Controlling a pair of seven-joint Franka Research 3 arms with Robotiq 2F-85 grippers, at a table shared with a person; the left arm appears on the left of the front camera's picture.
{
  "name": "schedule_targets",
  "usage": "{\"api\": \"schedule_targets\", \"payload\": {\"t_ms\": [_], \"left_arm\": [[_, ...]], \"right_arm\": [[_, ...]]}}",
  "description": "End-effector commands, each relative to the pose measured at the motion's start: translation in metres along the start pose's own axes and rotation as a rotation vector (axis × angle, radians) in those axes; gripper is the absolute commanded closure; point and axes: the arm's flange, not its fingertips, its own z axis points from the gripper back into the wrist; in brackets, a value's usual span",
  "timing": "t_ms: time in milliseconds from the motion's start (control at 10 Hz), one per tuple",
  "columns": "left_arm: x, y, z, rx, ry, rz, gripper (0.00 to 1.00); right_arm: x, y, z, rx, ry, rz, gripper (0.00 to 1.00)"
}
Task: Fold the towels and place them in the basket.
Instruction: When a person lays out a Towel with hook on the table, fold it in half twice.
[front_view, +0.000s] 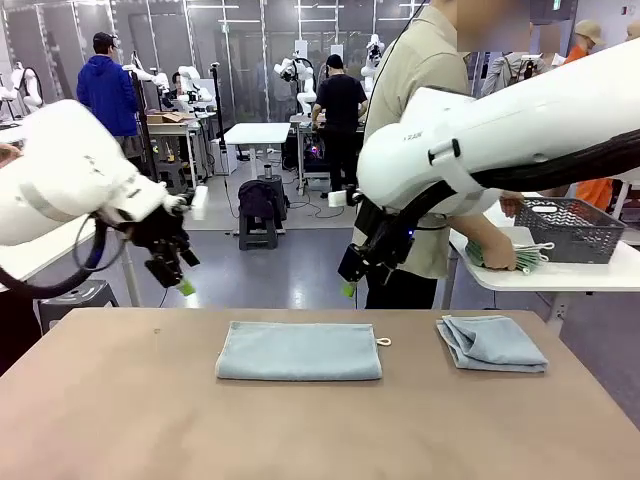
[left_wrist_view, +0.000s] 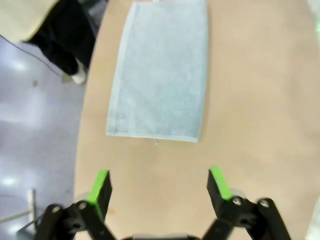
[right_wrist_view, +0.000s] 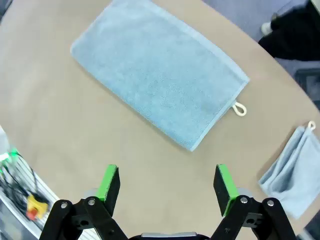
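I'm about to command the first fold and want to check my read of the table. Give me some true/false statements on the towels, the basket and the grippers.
1. The left gripper and the right gripper are both open and hold nothing. True.
2. A towel is already in the basket. False: both towels lie on the brown table; the basket stands on the white side table.
3. The larger towel has a white loop at one edge. True.
4. The smaller towel lies on top of the larger towel. False: they lie apart, the smaller one toward the robot's right.
5. The left gripper touches the larger towel. False: it hangs above the table.
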Motion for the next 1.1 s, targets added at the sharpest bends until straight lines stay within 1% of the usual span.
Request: {"api": "schedule_targets", "payload": {"t_ms": [0, 100, 200, 300, 500, 700, 800, 900, 1000], "left_arm": [[-0.044, -0.014, 0.013, -0.063, -0.121, 0.010, 0.04], [-0.060, -0.013, 0.016, -0.087, -0.174, 0.016, 0.04], [-0.078, -0.012, 0.017, -0.111, -0.235, 0.018, 0.04], [-0.091, -0.009, 0.015, -0.129, -0.279, 0.018, 0.04], [-0.105, -0.007, 0.006, -0.155, -0.340, 0.035, 0.04], [-0.105, -0.006, -0.003, -0.166, -0.384, 0.052, 0.04], [-0.099, -0.006, -0.009, -0.163, -0.395, 0.067, 0.04], [-0.097, -0.006, -0.012, -0.169, -0.374, 0.082, 0.04], [-0.105, -0.012, -0.008, -0.162, -0.347, 0.072, 0.04]], "right_arm": [[-0.025, -0.009, -0.012, 0.056, -0.041, -0.154, 0.06], [-0.027, -0.009, -0.016, 0.129, -0.050, -0.115, 0.06], [-0.011, -0.009, -0.003, 0.032, -0.010, -0.085, 0.06], [-0.011, -0.009, -0.003, 0.032, -0.010, -0.085, 0.06], [-0.011, -0.009, -0.003, 0.032, -0.010, -0.085, 0.06], [-0.013, -0.009, -0.004, 0.043, -0.017, -0.088, 0.06], [-0.012, -0.014, -0.006, 0.074, -0.019, -0.168, 0.06], [-0.012, -0.017, -0.010, 0.077, -0.023, -0.256, 0.06], [-0.013, -0.020, -0.016, 0.085, -0.024, -0.330, 0.06]]}}
